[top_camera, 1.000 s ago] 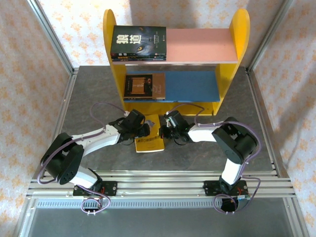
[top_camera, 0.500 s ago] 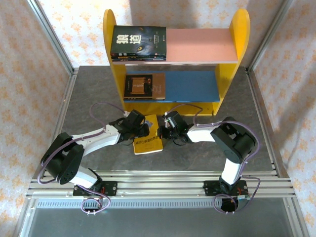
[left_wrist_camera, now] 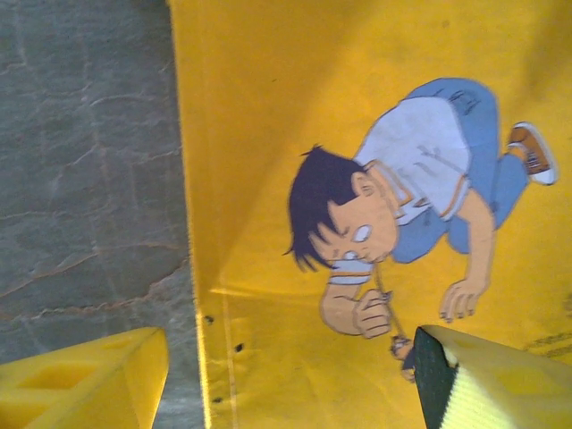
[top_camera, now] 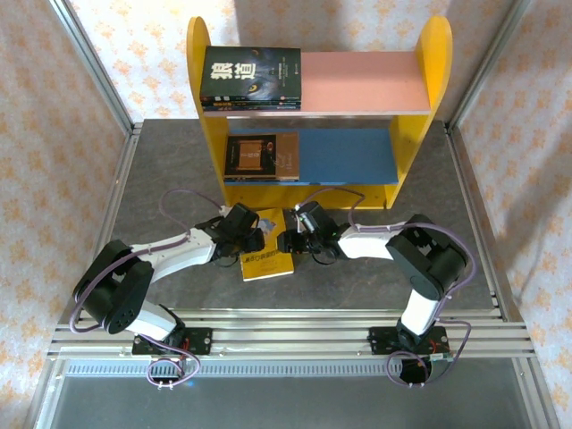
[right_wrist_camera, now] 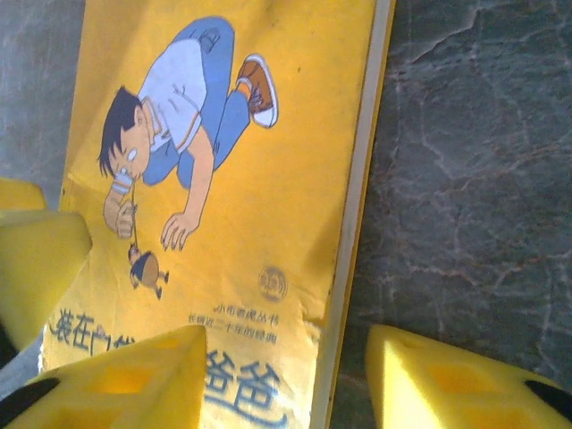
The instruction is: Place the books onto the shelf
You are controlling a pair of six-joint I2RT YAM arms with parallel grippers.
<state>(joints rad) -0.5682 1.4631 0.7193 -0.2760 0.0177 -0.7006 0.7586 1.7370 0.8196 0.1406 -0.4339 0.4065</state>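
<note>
1. The right gripper (right_wrist_camera: 286,380) has its jaws apart over one long edge of the yellow book (right_wrist_camera: 223,179). One finger is above the cover and the other is above the bare table (right_wrist_camera: 465,179). It has hold of nothing.
2. The left gripper (left_wrist_camera: 286,393) is wide open and stands astride the opposite long edge of the same book. It is also empty.
3. The yellow book lies flat on the table, cover up, between the two grippers and just in front of the shelf (top_camera: 198,54).
4. On the shelf, a small stack of black books (top_camera: 250,79) lies at the left end of the pink board (top_camera: 366,82). A brown book (top_camera: 261,156) lies at the left of the blue board (top_camera: 349,156).
5. In my judgement the task is nearly done, because the yellow book is the only one I can see off the shelf. It is not yet gripped. What is left is to lift it and put it on a board, and both boards have free room to the right.
</note>
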